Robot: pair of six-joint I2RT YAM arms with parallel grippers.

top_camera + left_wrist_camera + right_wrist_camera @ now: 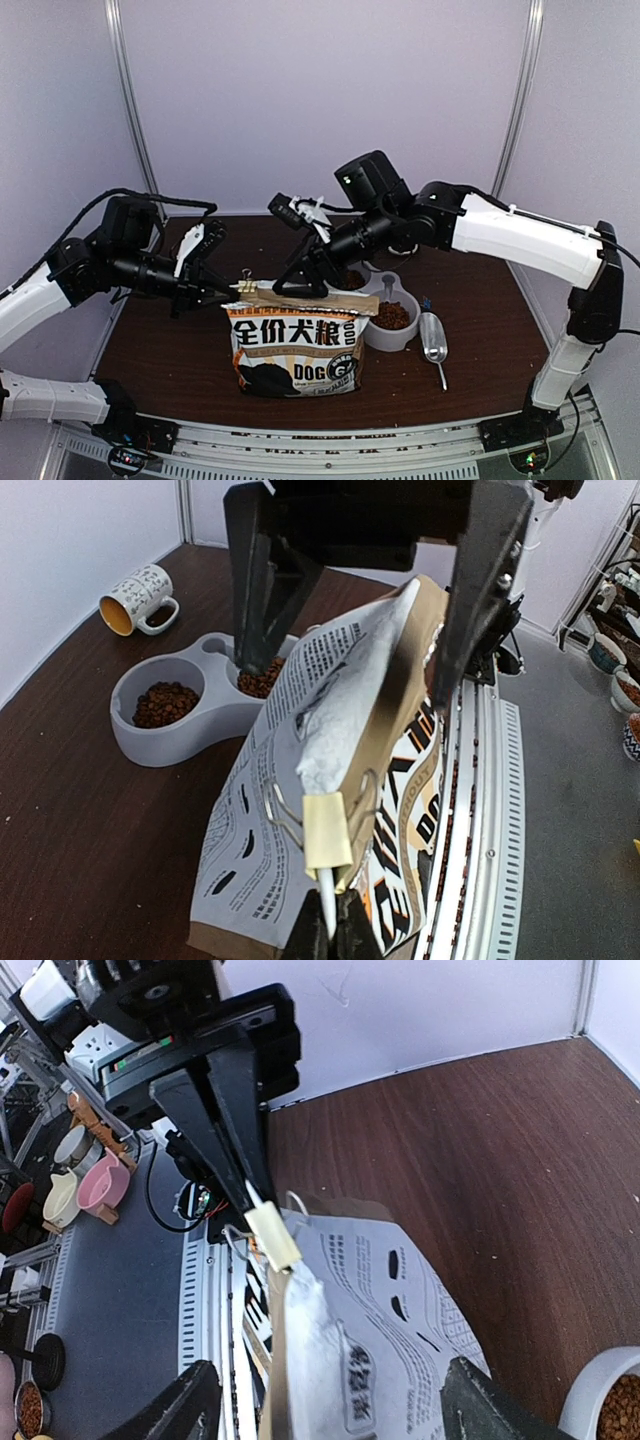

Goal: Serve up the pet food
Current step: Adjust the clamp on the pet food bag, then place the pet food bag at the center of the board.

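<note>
The pet food (392,315) fills both wells of the grey double bowl (405,335) behind the bag; in the left wrist view the kibble (165,702) shows plainly. The "DOG" paper bag (300,355) stands upright with its top folded over. A cream binder clip (328,830) pinches the left end of the fold. My left gripper (330,935) is shut on the clip's tab. My right gripper (330,1410) is open and straddles the folded top further right, one finger (170,1410) on each side of the bag and apart from it.
A metal scoop (435,340) lies on the table right of the bowl. A printed mug (135,598) lies on its side beyond the bowl. Both arms crowd over the bag top. The table's front rail (330,440) runs just before the bag.
</note>
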